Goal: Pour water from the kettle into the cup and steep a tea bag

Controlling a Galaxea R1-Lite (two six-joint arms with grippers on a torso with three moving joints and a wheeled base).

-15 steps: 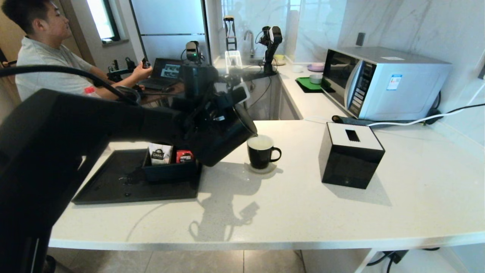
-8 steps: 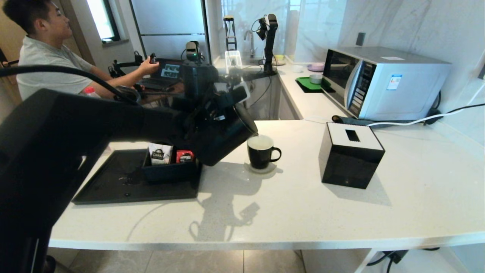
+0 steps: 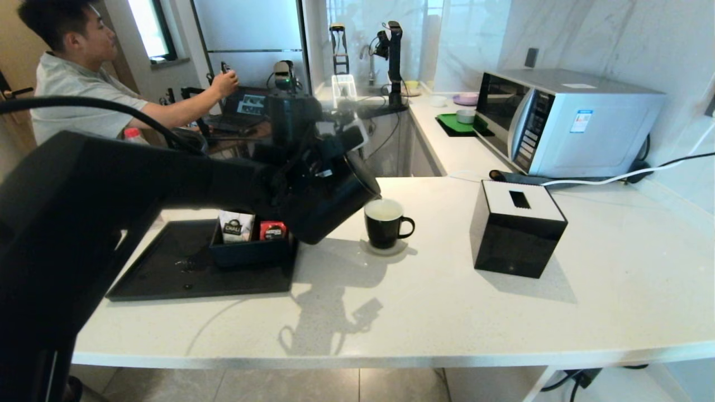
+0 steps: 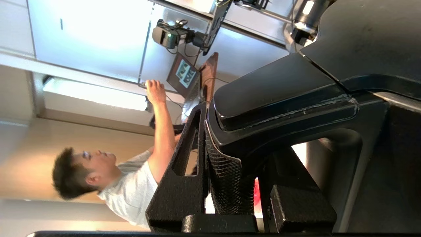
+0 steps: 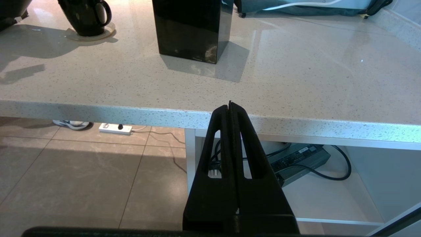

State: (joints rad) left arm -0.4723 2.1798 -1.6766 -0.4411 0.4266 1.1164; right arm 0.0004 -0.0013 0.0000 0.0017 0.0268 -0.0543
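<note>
While tilted over the cup (image 3: 385, 223) — kettle (image 3: 329, 204) handle inside left pincer (image 4: 230, 184).

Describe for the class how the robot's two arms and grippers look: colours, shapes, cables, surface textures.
The left arm is bulky, matte black and smooth-shelled, with a thick black cable arching over it. The left gripper has flat black fingers with a cut-out slot and cross-hatched grip pads. The right gripper is also black: two tapering, wedge-shaped fingers, each with a long slot, meeting in a point.

Kettle (image 3: 329, 206) left of cup (image 3: 384, 223), above counter (image 3: 447, 312).
</note>
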